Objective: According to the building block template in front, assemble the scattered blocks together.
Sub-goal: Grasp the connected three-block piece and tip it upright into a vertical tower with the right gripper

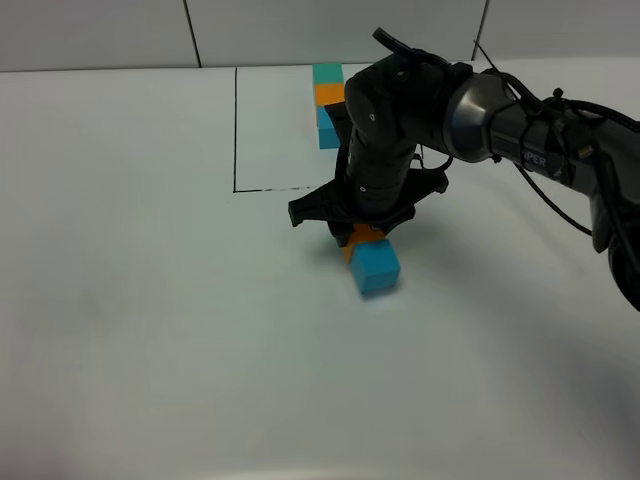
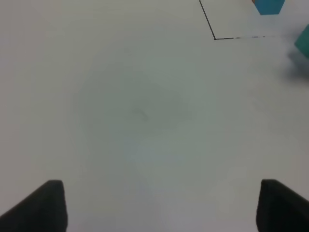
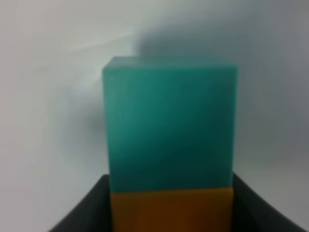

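Reaching down near the middle of the white table (image 1: 150, 300), the right gripper (image 1: 362, 232) is clamped on the orange block (image 3: 171, 210), whose face meets the teal-green block (image 3: 169, 125) while the blue block (image 1: 376, 266) sits against its near side. Toward the far edge, the template's black outline (image 1: 236, 130) frames a teal-green, orange and blue column (image 1: 328, 100) — partly hidden by the arm. Over bare table the left gripper (image 2: 157, 205) hangs with jaws wide — holding nothing.
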